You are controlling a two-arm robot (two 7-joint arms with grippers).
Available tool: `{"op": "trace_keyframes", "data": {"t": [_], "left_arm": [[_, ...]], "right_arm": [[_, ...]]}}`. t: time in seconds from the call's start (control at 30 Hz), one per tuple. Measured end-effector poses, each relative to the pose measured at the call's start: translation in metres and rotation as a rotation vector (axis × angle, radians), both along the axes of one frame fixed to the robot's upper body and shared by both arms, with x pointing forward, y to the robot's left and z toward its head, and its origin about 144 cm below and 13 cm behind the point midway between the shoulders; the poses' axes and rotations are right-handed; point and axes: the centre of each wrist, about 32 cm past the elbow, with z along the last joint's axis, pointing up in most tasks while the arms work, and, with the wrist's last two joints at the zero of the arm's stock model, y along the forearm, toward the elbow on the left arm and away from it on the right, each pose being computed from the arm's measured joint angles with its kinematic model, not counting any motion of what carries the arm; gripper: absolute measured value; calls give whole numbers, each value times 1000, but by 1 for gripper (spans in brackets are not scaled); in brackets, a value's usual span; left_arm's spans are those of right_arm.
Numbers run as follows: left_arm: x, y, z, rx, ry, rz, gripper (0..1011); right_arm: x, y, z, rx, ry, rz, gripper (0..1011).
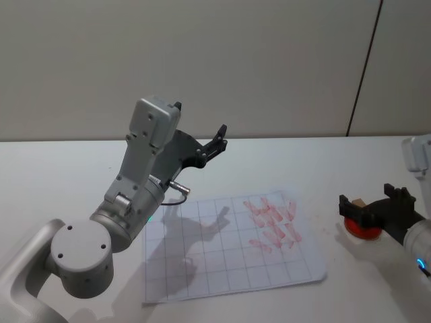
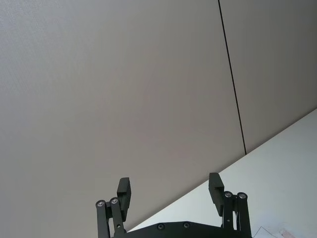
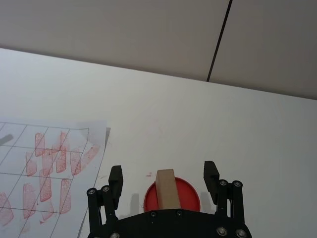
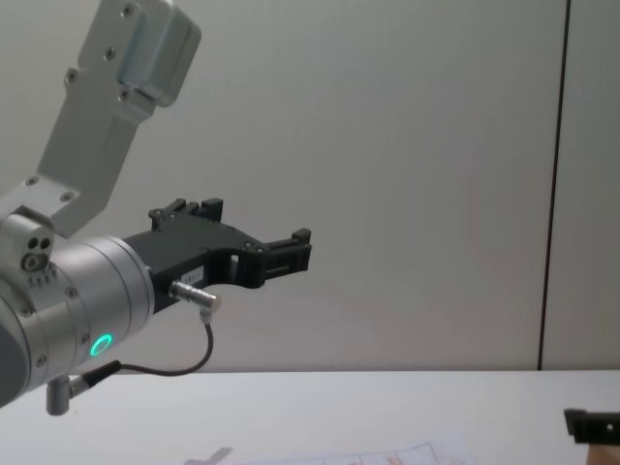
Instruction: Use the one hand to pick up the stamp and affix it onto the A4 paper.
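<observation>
Stamp (image 3: 166, 191) upright on red pad (image 3: 190, 197), untouched, inside the wide-open right gripper (image 3: 163, 171)

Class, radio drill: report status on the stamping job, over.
Right gripper open, fingers either side of the stamp. Stamp upright on red ink pad, beside the A4 paper. Left gripper open, raised over the table. Nothing between stamp and paper.

Soft, bright overhead light fell evenly. The left gripper (image 1: 219, 138) cast a pale grey shadow toward 6 o'clock onto the A4 paper (image 1: 236, 264); its wrist's ring light (image 4: 100, 344) glowed green.
</observation>
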Motion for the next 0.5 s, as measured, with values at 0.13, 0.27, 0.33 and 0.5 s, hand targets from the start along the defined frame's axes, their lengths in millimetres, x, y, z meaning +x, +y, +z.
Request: {"op": "trace_keyframes", "data": {"t": [0.13,0.27,0.33,0.5], "left_arm": [[0,0,0,0,0,0,1001],[0,0,0,0,0,0,1001],[0,0,0,0,0,0,1001],[0,0,0,0,0,0,1001]], "right_arm": [[4,-1,-3,-7,19,10,1001],[7,-3,-6,-17,38,19,1001],[8,-4,-8,-21,45,23,962],[11,-5,-10,-27,61,29,862]]}}
